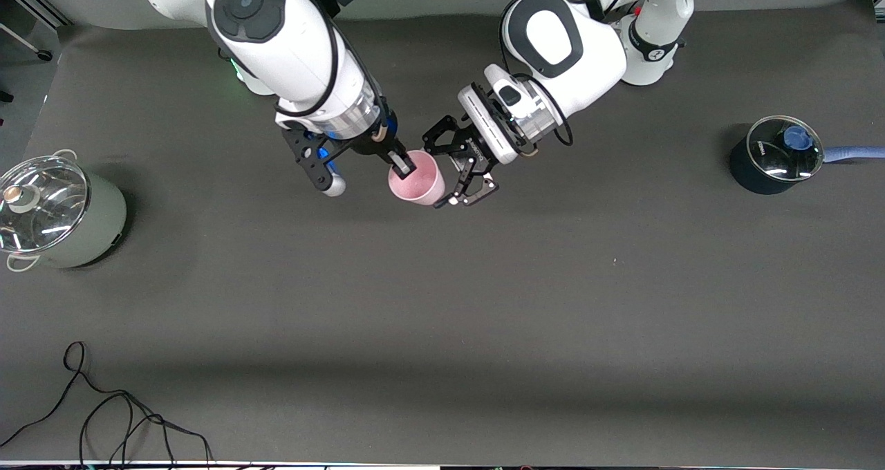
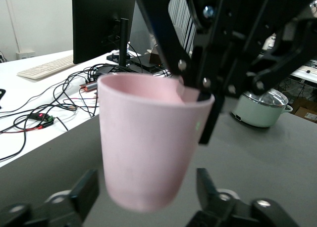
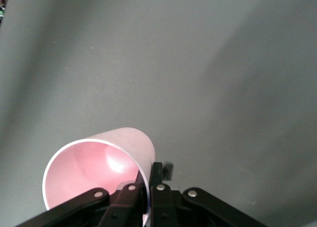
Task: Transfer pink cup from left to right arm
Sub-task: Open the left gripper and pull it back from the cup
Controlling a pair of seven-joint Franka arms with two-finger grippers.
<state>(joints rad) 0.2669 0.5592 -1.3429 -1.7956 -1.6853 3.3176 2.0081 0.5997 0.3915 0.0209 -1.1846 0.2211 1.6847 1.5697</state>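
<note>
Dark grey matting is covering the desk (image 1: 442, 332), with a lidded pale-green pot (image 1: 59, 211) sitting at the right arm's end. Over mid-desk, the right gripper (image 1: 403, 165) is pinching the pink cup (image 1: 416, 177) by its rim, one finger inside and one outside. Beside it, the left gripper (image 1: 464, 169) is hanging with fingers spread, flanking the cup without touching. Small, plain, tapered and handleless, the cup is probably light, stiff and smooth, so the rim seems the safest hold. A dark saucepan (image 1: 774, 155) is standing at the left arm's end.
</note>
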